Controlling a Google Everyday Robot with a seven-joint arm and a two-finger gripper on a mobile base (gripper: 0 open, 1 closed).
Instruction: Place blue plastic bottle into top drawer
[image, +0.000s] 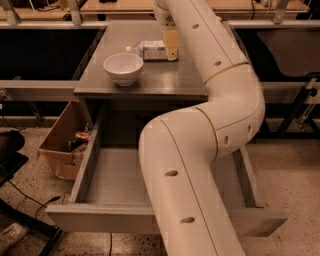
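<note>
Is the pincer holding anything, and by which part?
Cannot tell. The pincer sits at the base end of the bottle, which lies on the table near the bowl; whether it grips the bottle doesn't show.

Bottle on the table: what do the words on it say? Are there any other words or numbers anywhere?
The blue plastic bottle, lying on the table right by the tool: its label print is too blurred to read.
Nothing else carries readable words or numbers.
</note>
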